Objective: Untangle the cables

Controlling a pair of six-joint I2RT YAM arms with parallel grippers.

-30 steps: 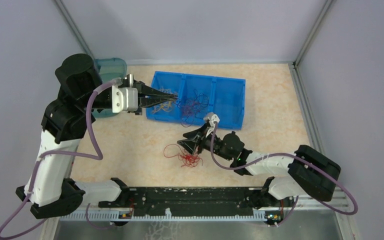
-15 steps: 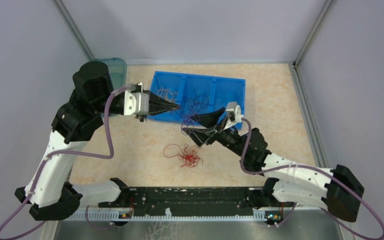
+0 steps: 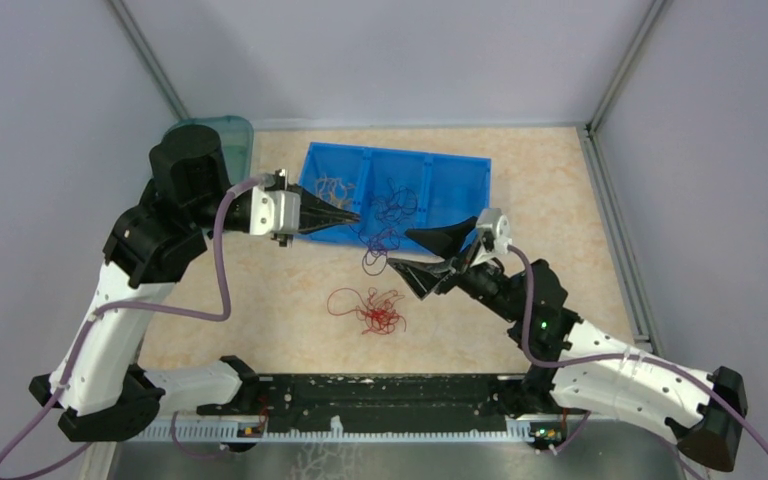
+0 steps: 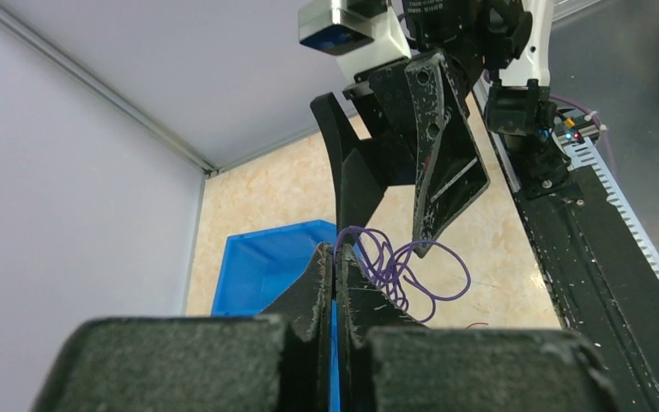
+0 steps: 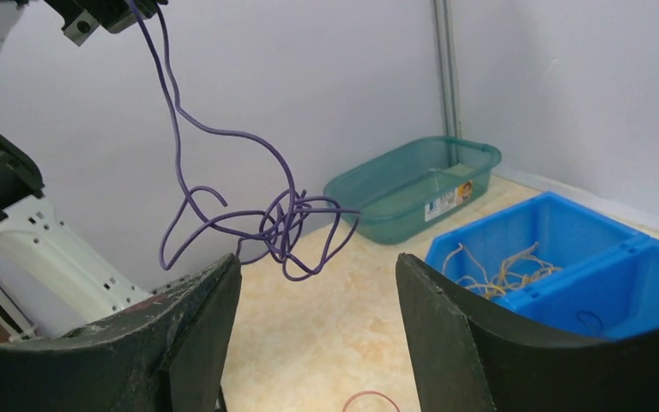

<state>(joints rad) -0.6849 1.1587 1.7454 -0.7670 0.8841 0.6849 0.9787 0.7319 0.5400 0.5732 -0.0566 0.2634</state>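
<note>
Within the last second the right arm had swung away from the red cables on the tabletop, at 6 o'clock from the blue bin, up toward the bin's near edge. Its right jaws had spread wider on the way and stood apart, holding nothing. The left arm had sunk a little, with its left jaws pressed together on the top end of one purple cable. That cable hung in the air just off the bin's near edge, clear of the heap inside.

One strand therefore looked singled out. The right jaws seemed placed to take its lower part, probably so the two arms could pull the snarl open.

The purple cable's long axis ran close to vertical. In the right wrist view it dropped from the pinched end at 11 o'clock to a knotted clump of loops at its low end. That clump hung just beyond the tips of the parted right jaws, touching neither. From above, the strand trailed from the left jaws toward 5 o'clock.
</note>
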